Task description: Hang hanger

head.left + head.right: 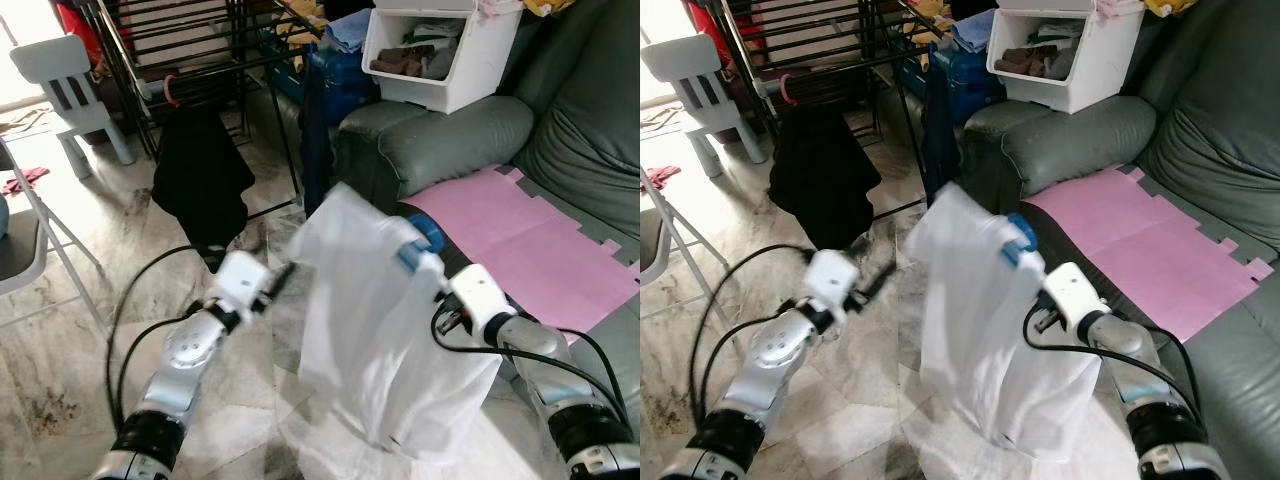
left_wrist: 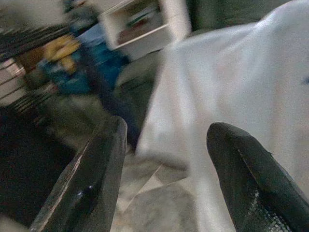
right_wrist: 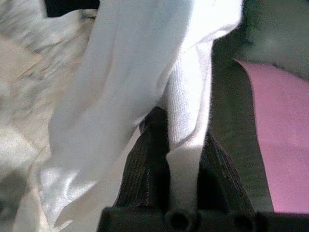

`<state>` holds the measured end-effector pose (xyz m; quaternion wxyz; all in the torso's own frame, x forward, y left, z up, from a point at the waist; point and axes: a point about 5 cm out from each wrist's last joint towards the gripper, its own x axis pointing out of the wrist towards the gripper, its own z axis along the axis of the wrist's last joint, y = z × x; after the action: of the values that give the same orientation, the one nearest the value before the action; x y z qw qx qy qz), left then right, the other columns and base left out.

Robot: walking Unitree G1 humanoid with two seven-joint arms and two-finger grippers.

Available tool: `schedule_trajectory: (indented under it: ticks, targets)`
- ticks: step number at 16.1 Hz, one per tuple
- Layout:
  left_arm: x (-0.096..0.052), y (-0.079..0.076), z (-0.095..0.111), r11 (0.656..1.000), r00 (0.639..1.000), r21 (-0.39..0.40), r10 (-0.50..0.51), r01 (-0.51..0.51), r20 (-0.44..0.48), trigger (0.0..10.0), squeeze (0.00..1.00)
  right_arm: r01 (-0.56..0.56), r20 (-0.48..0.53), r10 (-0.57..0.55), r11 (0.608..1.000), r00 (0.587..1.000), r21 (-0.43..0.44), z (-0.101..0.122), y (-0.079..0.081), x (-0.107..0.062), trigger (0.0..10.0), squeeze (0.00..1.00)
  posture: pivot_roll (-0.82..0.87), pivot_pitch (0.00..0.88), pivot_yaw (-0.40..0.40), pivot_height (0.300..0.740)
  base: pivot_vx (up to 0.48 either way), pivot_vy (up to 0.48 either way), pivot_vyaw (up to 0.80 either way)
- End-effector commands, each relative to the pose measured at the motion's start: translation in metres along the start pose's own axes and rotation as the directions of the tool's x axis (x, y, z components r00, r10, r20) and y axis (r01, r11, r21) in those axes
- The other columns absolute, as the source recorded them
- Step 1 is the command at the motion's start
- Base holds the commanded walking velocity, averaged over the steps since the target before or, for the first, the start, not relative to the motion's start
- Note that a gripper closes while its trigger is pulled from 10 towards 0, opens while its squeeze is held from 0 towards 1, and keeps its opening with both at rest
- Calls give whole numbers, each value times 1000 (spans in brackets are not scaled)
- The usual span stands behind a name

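**A:** Left to right. Drying rack (image 1: 190, 40) at far left, well away from the robot, with a black garment (image 1: 200, 180) already hanging off a pink hook (image 1: 171, 92). That rail looks like the target.

**B:** Left gripper (image 2: 164, 159)?

**A:** Fingers spread, nothing between them. It sits just beside the white garment's (image 1: 370, 320) left edge, not touching as far as I can tell. Frame's blurred there.

**B:** And the hanger?

**A:** Blue hanger (image 1: 420, 240) is inside the garment, only its hook and part of its body poke out at the neck. Right gripper (image 3: 181, 145) is pinched on a fold of white cloth just below it. Can't tell if any hanger plastic is in the pinch.

**B:** Risks?

**A:** Main one: grip is on fabric, so the hanger may slide or tilt inside the shirt and the hook won't present to the rail. Second: hem is dragging near the floor (image 1: 60, 350), could get stepped on while walking to the rack and yank the cloth out. Third: cables looping off both arms could snag the rack legs. Sofa (image 1: 450, 140) with pink mat (image 1: 520, 240) on the right is close, limits right-arm swing.
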<state>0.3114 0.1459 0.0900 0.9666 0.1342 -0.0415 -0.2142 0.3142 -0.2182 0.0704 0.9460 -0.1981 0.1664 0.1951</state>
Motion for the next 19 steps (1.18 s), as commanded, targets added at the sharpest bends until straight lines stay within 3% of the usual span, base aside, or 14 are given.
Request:
schedule_trajectory:
  ticks: [1, 2, 5, 6, 7, 8, 11, 15, 19]
  targets:
    - [-4, 7, -4, 994, 995, -48, 97, -98, -23, 10000, 1000, 52, 47, -54, 997, 997, 49, 9, -2, 0, 0, 0, -169, 0, 37, 740, 0, 0, 0]
    - [-8, 10, -9, 977, 982, -106, 182, -187, -49, 10000, 1000, 92, 40, -96, 990, 995, 106, 7, 0, -1, 0, 0, -169, 0, 37, 740, 0, 0, 0]
    - [-16, 17, -14, 932, 936, -97, 341, -349, -93, 10000, 1000, 164, 41, -176, 966, 984, 198, 4, 9, -5, 0, 0, -155, 0, 34, 740, 0, 0, 0]
    - [-18, 25, -13, 901, 908, -118, 409, -418, -92, 10000, 0, 190, 51, -208, 952, 977, 242, 7, 15, -6, 1843, 0, -153, 0, 36, 740, 0, 0, 0]
    - [-19, 28, -12, 894, 901, -112, 426, -433, -87, 10000, 0, 194, 60, -215, 949, 975, 248, 9, 19, -7, 7294, 0, -149, 0, 40, 740, 0, 0, 0]
    - [-18, 27, -10, 900, 905, -102, 418, -425, -82, 10000, 0, 184, 74, -212, 943, 974, 278, 12, 24, -7, 10000, 0, -147, 0, 41, 740, 0, 0, 0]
    - [-14, 26, -7, 906, 913, -109, 403, -408, -67, 10000, 0, 160, 108, -199, 942, 974, 294, 20, 35, -7, 10000, 0, -149, 0, 47, 740, 90, 0, 0]
    - [-9, 24, -4, 911, 917, -108, 394, -398, -62, 10000, 0, 162, 109, -205, 935, 973, 314, 23, 35, -7, 10000, 0, -153, 0, 51, 740, 328, 0, 456]
    - [-7, 22, -3, 914, 921, -113, 384, -389, -63, 10000, 0, 156, 112, -199, 937, 974, 312, 24, 34, -7, 10000, 0, -160, 0, 55, 740, 368, 0, 0]
